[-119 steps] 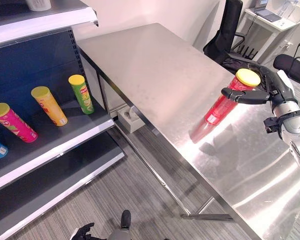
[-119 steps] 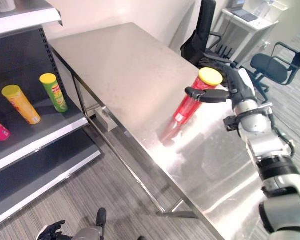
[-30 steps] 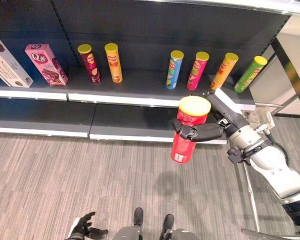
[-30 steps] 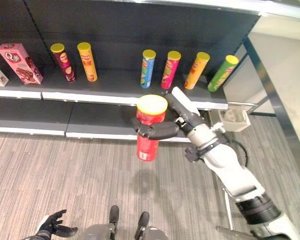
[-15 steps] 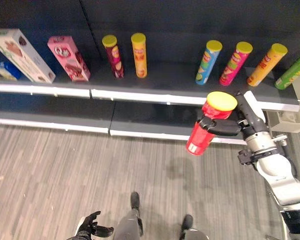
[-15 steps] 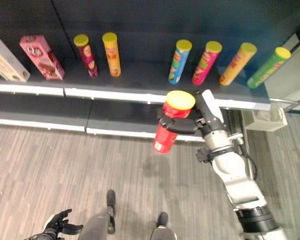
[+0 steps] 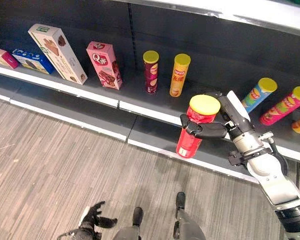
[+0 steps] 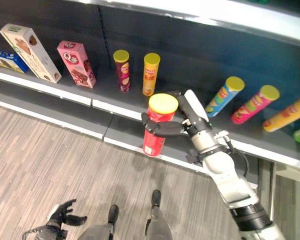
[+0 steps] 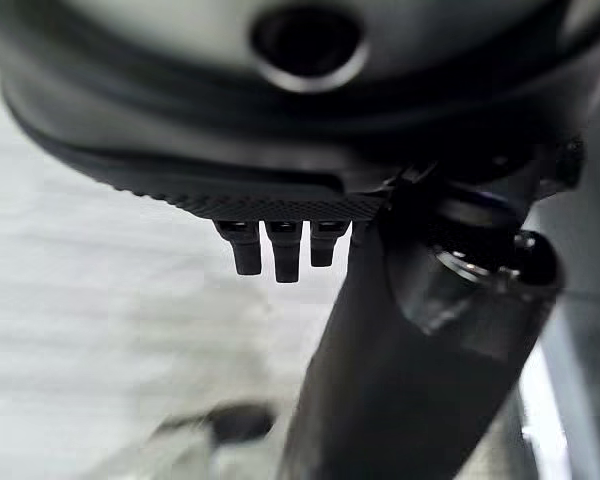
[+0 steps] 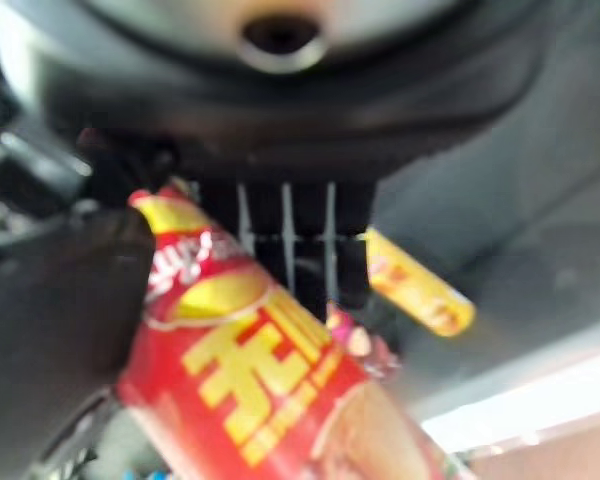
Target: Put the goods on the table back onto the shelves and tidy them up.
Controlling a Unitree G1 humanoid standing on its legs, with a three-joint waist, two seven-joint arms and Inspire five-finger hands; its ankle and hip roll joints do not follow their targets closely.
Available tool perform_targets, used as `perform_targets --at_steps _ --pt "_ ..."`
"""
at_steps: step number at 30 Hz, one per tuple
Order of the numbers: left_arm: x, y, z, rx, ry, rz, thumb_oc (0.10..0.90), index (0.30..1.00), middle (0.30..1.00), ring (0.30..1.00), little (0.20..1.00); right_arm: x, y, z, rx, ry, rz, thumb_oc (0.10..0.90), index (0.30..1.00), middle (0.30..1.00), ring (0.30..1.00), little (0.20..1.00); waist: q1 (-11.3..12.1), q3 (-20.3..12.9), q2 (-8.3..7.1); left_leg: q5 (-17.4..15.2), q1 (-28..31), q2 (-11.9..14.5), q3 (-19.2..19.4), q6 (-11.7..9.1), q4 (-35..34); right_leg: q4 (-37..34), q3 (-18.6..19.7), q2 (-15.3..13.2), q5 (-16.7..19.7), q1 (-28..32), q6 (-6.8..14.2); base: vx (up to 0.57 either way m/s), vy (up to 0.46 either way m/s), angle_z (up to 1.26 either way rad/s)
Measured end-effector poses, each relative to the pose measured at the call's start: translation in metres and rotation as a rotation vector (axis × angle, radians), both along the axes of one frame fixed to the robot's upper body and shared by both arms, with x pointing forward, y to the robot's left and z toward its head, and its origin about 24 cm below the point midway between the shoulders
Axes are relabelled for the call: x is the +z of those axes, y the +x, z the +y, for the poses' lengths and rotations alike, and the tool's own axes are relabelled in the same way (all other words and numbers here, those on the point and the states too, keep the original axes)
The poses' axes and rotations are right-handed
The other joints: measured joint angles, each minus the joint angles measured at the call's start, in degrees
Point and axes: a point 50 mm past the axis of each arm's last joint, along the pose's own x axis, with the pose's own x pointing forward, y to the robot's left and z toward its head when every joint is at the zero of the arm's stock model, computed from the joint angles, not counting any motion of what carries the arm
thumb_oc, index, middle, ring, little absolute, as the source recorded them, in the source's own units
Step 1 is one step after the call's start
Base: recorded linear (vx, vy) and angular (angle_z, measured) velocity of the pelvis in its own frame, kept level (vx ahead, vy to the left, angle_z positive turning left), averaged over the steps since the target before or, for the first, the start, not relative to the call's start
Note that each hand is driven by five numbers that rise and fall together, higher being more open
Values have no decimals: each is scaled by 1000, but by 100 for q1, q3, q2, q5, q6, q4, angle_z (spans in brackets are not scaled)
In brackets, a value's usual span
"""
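One red cylindrical crisp can with a yellow lid, carried upright in the right hand, fingers and thumb wrapped round it, arm outstretched. Step, as judged: shelving. Next: set it on the dark shelf beyond the hand, beside the maroon can and orange can. Left hand hangs low, fingers spread.
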Motion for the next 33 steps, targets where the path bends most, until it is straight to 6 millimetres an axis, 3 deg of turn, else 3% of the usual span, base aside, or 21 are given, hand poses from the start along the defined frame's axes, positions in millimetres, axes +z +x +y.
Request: perform_targets --at_steps 2,6,7,9,11,15,21,24,29,33 --pt "1 4 -6 -23 -8 -15 800 900 900 900 900 -2 2 5 -33 59 -27 400 300 300 300 300 -7 49 156 22 -3 154 24 -35 -56 -1 -126 142 -75 24 -101 59 -63 23" --pt "6 15 -13 -53 -14 -62 800 900 900 900 900 -3 15 8 -135 107 -93 400 300 300 300 300 66 142 342 12 -24 198 -2 -88 -77 -4 -163 172 -90 20 -96 14 -32 7" --pt "10 22 -16 -65 -11 -99 800 900 900 900 900 -1 21 -2 -237 86 -144 400 300 300 300 300 194 192 439 26 -131 173 -19 -145 -80 -4 -205 133 -119 -64 -54 -25 -11 17" --pt "10 22 -17 -64 -1 -105 800 900 900 900 900 -3 23 -10 -330 97 -179 400 300 300 300 300 235 227 510 58 -246 149 -70 -175 -79 -4 -263 101 -104 -148 -63 -29 2 19" --pt "6 15 -19 -73 8 -80 800 900 900 900 900 -4 26 -28 -510 112 -247 400 300 300 300 300 362 347 746 94 -397 108 -120 -155 -78 -3 -302 51 -65 -272 -82 -29 25 15" --pt "6 15 -23 -95 9 -78 800 900 900 900 900 14 32 -47 -674 73 -355 400 300 300 300 300 416 482 1040 104 -497 48 -126 -144 -77 -2 -309 -10 -24 -374 -81 -3 4 1" --pt "17 37 -29 -119 4 -176 800 900 900 900 900 50 35 -71 -822 -13 -521 400 300 300 300 300 485 531 1144 108 -560 28 -190 -146 -76 -2 -406 -45 -49 -382 -50 -8 -23 8" --pt "23 47 -33 -67 -52 -228 800 900 900 900 900 75 35 -71 -865 26 -635 400 300 300 300 300 498 606 1342 125 -646 6 -261 -143 -76 -3 -469 -76 -61 -429 -34 -20 -44 12" --pt "35 64 -43 -46 -122 -307 800 900 900 900 900 99 36 -72 -889 30 -727 400 300 300 300 300 620 696 1574 225 -1084 -45 -334 -171 -74 0 -580 -141 -28 -805 -40 -46 -32 12" --pt "41 72 -46 -29 -154 -349 800 900 900 900 900 102 38 -78 -939 31 -721 400 300 300 300 300 671 710 1591 276 -1349 -100 -324 -163 -74 0 -586 -198 -4 -1065 -29 -31 -15 3"
